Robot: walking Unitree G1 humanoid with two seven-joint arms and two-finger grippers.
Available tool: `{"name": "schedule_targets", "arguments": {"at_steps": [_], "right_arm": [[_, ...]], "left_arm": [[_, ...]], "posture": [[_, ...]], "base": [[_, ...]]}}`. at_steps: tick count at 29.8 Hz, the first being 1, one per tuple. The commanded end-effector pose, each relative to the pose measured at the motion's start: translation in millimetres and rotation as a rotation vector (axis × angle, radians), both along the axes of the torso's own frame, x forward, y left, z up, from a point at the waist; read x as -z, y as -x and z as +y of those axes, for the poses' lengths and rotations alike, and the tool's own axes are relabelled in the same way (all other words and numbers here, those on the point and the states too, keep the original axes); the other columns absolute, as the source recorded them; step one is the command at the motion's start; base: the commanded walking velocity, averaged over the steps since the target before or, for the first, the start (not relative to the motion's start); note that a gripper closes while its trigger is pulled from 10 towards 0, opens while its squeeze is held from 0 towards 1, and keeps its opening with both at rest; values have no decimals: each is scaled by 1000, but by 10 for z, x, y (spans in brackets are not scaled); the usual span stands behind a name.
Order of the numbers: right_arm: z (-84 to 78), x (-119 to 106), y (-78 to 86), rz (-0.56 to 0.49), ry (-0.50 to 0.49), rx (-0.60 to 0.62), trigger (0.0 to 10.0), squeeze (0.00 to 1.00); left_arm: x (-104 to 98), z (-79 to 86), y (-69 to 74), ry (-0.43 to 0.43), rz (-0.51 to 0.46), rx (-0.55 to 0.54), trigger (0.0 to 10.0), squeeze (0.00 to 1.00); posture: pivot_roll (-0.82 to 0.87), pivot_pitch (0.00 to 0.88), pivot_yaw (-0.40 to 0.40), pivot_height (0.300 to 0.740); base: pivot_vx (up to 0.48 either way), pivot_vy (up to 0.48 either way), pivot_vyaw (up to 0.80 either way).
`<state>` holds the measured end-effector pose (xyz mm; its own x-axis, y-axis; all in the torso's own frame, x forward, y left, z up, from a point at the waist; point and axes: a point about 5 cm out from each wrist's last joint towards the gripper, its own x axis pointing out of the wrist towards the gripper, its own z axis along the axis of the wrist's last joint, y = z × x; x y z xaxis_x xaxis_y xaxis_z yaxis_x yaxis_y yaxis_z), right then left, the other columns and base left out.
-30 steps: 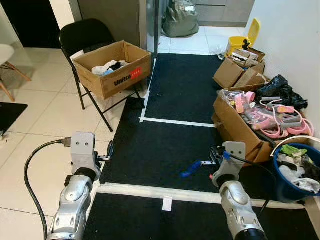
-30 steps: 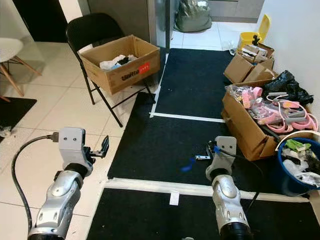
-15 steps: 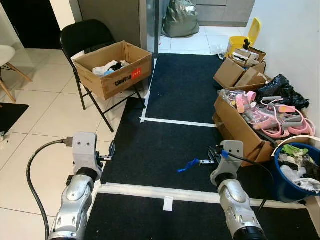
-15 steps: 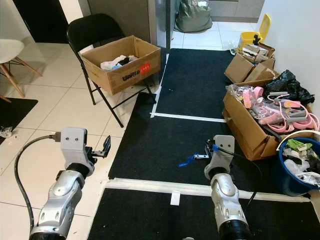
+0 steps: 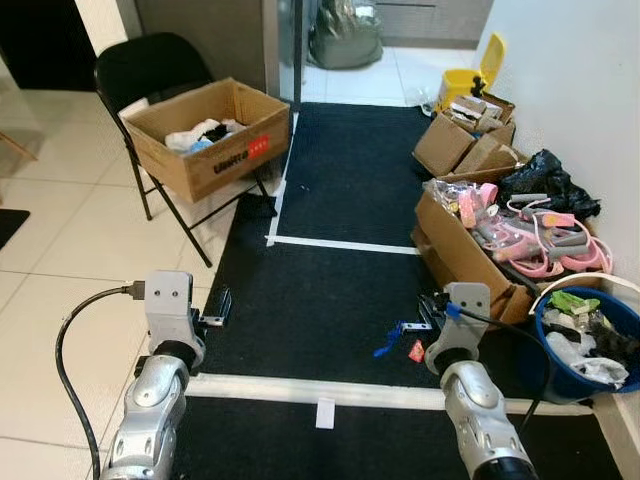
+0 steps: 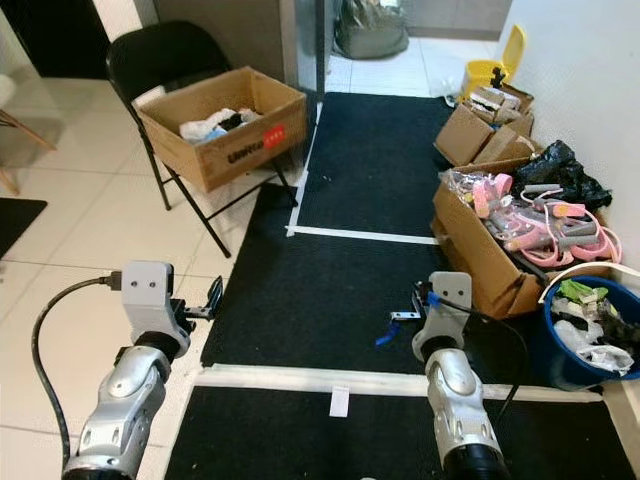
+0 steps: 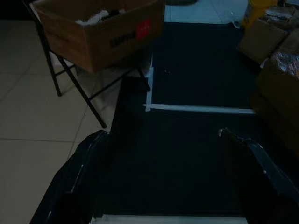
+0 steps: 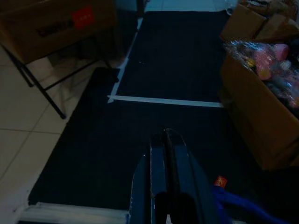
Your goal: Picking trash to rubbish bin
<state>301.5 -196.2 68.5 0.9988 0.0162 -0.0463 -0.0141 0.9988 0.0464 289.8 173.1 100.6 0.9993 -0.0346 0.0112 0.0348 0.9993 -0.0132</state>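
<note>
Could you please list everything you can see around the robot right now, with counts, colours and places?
Blue scrap: one, blue, hanging from the right gripper.
Red scrap: one, red, on the black mat.
Bin: one, blue, full, far right.
Folding chair: one, black, carrying a brown cardboard box.
Toy box: one, brown, holding pink items, by the right wall.
Yellow bin: one, far end.
Left tool: open, idle.
Right tool: shut, above the mat.
</note>
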Motion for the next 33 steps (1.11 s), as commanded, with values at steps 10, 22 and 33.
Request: {"name": "schedule_targets", "arguments": {"at_steps": [10,22,33], "right_arm": [[61,-22,6,-3,2,-37,10000,0],[28,-20,8,3,-15,-15,10000,0],[5,-17,6,10,-16,4,10000,0]], "left_arm": [[78,61,40,-9,27,-22,10000,0],[74,49,36,-19,27,-9,10000,0],[67,59,28,-16,28,-8,10000,0]], "posture": [[74,143,20,740],[73,152,24,740],[72,156,28,740]], "base": [[340,0,0],[341,0,-253],[334,0,-564]]}}
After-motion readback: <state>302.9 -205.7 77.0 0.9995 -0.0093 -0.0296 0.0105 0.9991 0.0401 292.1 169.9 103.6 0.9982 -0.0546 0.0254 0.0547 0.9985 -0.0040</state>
